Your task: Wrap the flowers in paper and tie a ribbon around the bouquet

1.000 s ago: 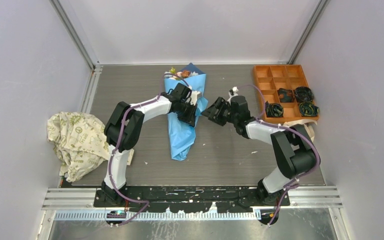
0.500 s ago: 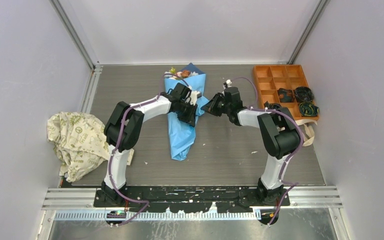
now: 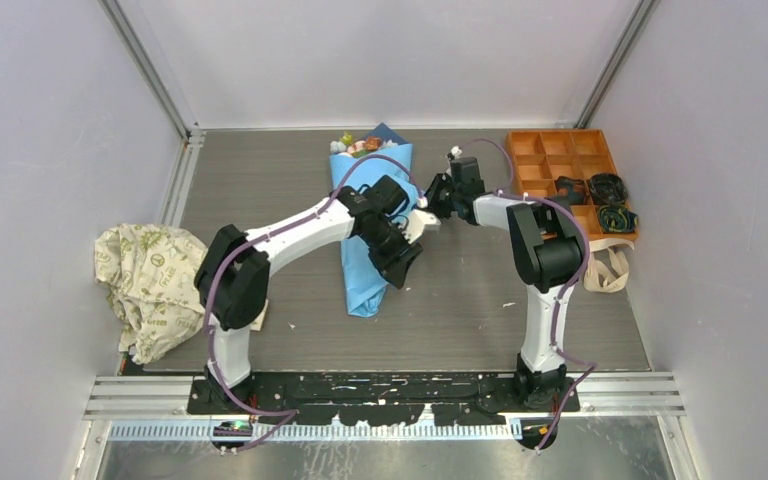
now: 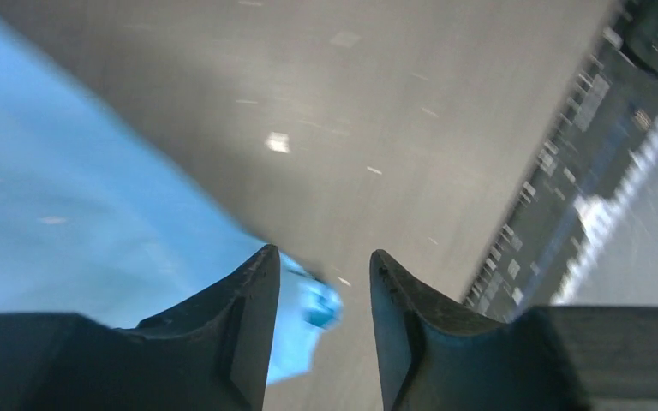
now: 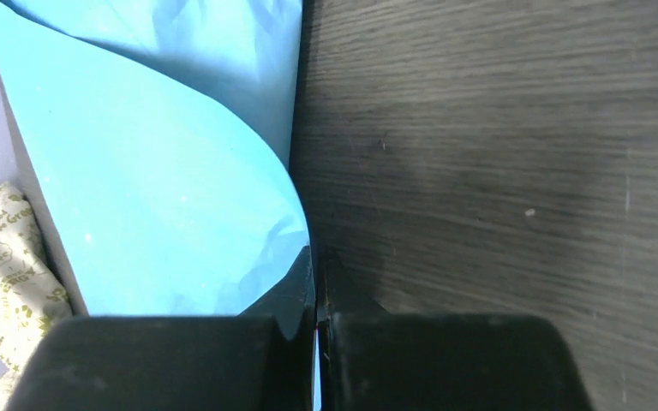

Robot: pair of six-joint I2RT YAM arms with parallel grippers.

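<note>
The bouquet [image 3: 365, 255] lies lengthwise in mid-table, a light blue paper [image 5: 163, 214] cone with the flowers [image 3: 360, 146] at its far, wide end. My left gripper [image 3: 405, 268] hovers over the cone's right side near the narrow end. In the blurred left wrist view it [image 4: 321, 253] is open with nothing between its fingers, the cone's tip [image 4: 313, 304] below. My right gripper [image 3: 422, 208] sits at the cone's right edge. In the right wrist view it [image 5: 315, 250] is shut, a sliver of the paper's edge between its jaws. The beige ribbon [image 3: 605, 270] lies at the right.
An orange compartment tray [image 3: 545, 150] stands at the back right with dark coils [image 3: 608, 188] in it. A crumpled cream cloth with green print [image 3: 155, 285] lies at the left edge. Grey walls close in the table on three sides.
My left gripper opened, let go of the cone and slid nearer along it to the right. My right gripper came down to the paper's edge and shut.
</note>
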